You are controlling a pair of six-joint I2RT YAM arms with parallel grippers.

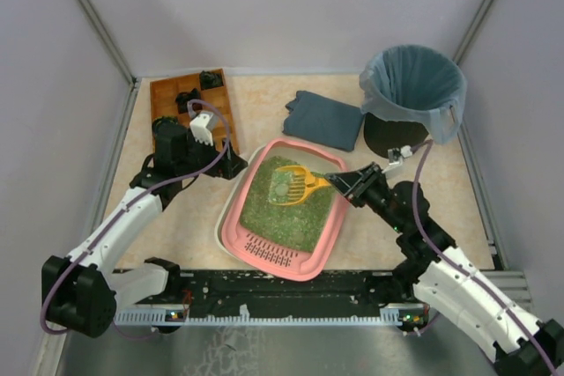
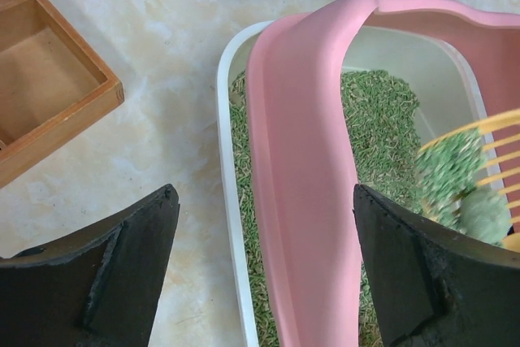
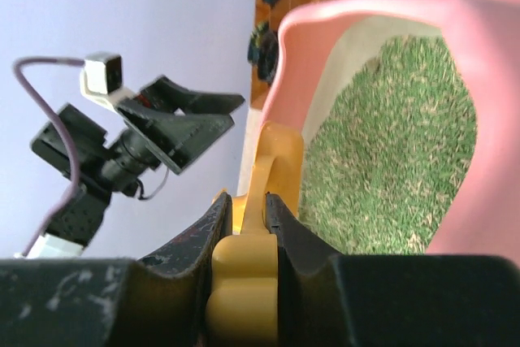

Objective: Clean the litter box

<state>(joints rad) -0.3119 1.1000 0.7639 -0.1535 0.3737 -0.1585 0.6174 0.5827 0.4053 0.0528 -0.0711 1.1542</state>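
1. The litter box (image 1: 231,222) lies mid-table, tilted, with its slotted grille (image 1: 271,251) at 6 o'clock, nearest the arm bases. Green litter (image 1: 295,213) covers its floor.
2. The right claw (image 1: 345,184) reaches in from 3 o'clock of the box. Its jaws are clamped tight on the handle of a yellow scoop (image 1: 291,184).
3. The scoop's slotted blade sits over the far half of the litter and carries a green clump (image 1: 284,186).
4. The left claw (image 2: 264,193) is at 10 o'clock of the box. Its jaws gape wide short of the pink side rim, and they grip nothing.
5. A folded blue-grey cloth (image 1: 324,119) lies at 1 o'clock, just beside the box's far corner, between the box and the back wall.
6. A wooden tray (image 1: 167,92) lies at 11 o'clock, behind the left claw. There are small dark items (image 1: 210,80) in its compartments, too small to tell what they are.
7. A black bin (image 1: 388,134) with a blue-grey bag (image 1: 412,85) stands at 2 o'clock, beyond the right arm and farthest back.
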